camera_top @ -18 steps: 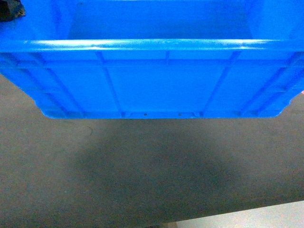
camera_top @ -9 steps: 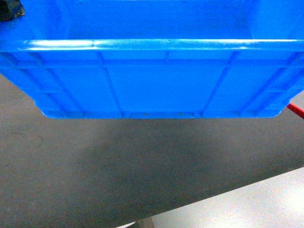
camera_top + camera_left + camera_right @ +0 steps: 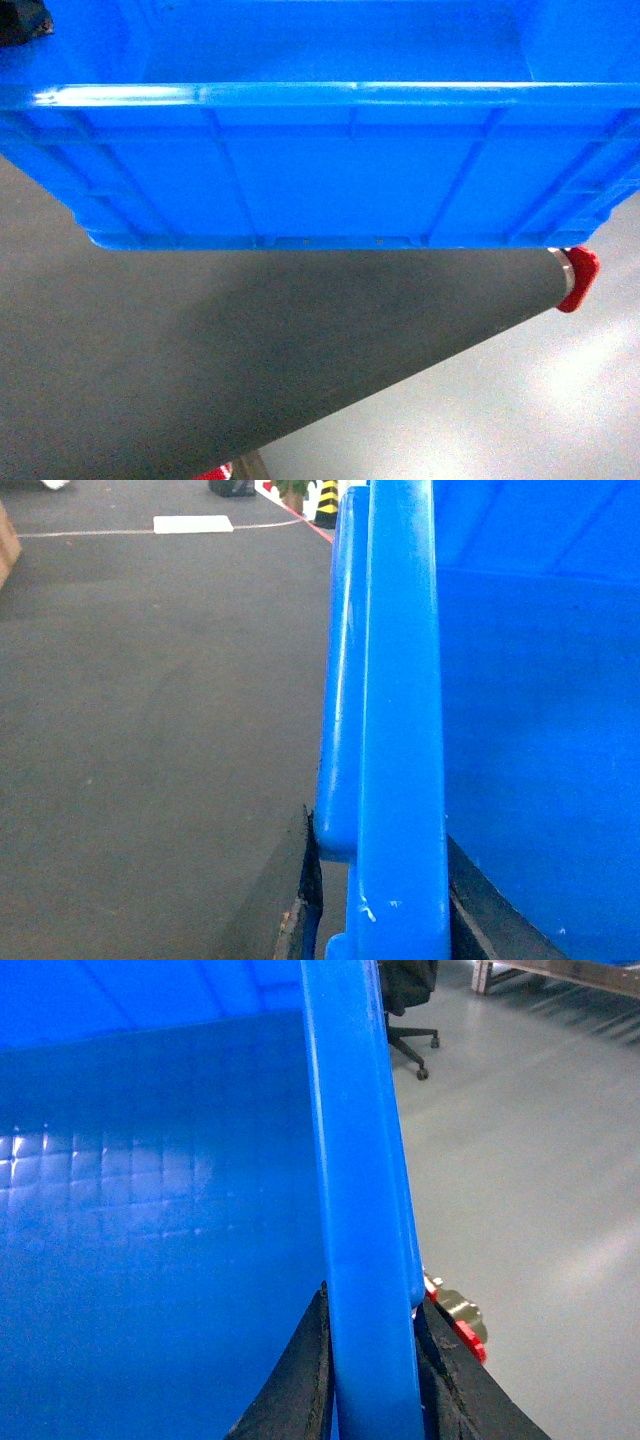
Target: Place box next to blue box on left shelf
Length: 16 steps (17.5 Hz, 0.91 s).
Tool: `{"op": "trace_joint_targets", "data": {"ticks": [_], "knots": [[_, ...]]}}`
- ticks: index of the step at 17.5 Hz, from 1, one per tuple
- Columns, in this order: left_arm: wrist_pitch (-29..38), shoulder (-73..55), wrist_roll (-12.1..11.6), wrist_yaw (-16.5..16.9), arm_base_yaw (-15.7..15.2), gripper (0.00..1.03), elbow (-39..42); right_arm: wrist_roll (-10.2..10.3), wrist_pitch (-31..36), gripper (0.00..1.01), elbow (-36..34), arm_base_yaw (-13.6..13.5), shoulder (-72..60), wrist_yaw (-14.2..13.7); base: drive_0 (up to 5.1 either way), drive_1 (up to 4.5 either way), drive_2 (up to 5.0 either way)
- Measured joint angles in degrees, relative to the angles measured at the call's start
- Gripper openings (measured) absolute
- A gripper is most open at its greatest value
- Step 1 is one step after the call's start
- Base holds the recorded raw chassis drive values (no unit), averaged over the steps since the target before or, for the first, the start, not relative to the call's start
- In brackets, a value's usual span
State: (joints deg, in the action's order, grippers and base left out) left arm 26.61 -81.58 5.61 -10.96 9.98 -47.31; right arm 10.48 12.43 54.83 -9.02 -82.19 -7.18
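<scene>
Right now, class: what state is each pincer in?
Left pincer: closed on the crate rim.
Right pincer: closed on the crate rim.

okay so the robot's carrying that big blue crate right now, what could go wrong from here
The box fills the head view, so the shelf is out of sight and alignment may be hard to judge. Each gripper seems to pinch only the rim, so the box could slip or tilt. A red fitting sits just under the box's right corner and might catch it.

Box cut off at the edges
The box (image 3: 330,170) is cropped left, right and top in the head view; each gripper is mostly hidden behind its rim.
</scene>
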Motion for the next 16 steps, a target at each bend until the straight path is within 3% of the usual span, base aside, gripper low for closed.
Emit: {"op": "trace_joint_targets", "data": {"ticks": [16], "knots": [[0.0, 0.0, 0.02, 0.02, 0.0, 0.19, 0.0, 0.02, 0.04, 0.14, 0.0, 0.0, 0.07, -0.02, -1.7, -1.66, -1.7]]}}
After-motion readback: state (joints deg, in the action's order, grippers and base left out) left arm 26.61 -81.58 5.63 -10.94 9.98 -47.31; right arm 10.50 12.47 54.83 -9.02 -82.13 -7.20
